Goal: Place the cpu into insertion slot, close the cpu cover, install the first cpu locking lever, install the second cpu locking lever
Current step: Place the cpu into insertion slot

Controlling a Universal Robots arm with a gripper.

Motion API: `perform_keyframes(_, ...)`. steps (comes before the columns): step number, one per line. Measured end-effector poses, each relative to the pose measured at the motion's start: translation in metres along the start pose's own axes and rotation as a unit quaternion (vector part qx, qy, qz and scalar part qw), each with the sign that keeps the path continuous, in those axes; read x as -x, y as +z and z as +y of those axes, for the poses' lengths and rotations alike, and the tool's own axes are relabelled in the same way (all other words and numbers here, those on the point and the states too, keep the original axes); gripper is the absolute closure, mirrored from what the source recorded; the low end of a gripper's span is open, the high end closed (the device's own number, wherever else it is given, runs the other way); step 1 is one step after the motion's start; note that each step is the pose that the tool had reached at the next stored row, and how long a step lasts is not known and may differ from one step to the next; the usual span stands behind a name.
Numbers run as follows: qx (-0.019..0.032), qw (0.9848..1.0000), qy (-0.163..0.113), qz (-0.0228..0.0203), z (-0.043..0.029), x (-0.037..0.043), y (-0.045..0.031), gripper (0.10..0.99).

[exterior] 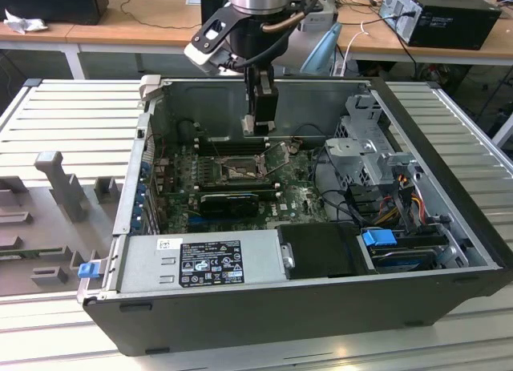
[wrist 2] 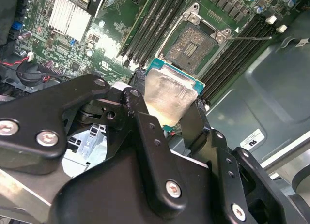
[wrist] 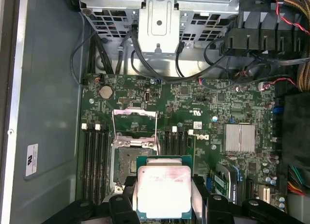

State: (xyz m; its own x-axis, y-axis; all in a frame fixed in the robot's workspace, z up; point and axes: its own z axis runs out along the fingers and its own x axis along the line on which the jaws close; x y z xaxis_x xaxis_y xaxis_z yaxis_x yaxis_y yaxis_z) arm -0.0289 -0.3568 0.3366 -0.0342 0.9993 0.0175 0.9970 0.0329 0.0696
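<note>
From the exterior view's left, the open computer case (exterior: 321, 307) takes up the bench, and the gripper (exterior: 260, 127) hangs inside it over the green motherboard (exterior: 300, 199), with the drive cage (exterior: 365, 155) off to the gripper's side toward the exterior view's right. The gripper is clenched on the cpu (wrist 2: 167, 96), its black fingers (wrist 2: 145, 132) pinching opposite edges. The insertion slot (wrist 2: 193, 42) lies bare just beyond the fingertips, and the cpu cover (wrist: 134, 111) stands swung open past it.
</note>
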Motion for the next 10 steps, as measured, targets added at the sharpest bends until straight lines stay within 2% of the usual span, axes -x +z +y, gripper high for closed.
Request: perform_keyframes(10, -0.0006, 1.0, 0.003, -0.0003, -0.0003, 0.0001, 0.0048, 0.553)
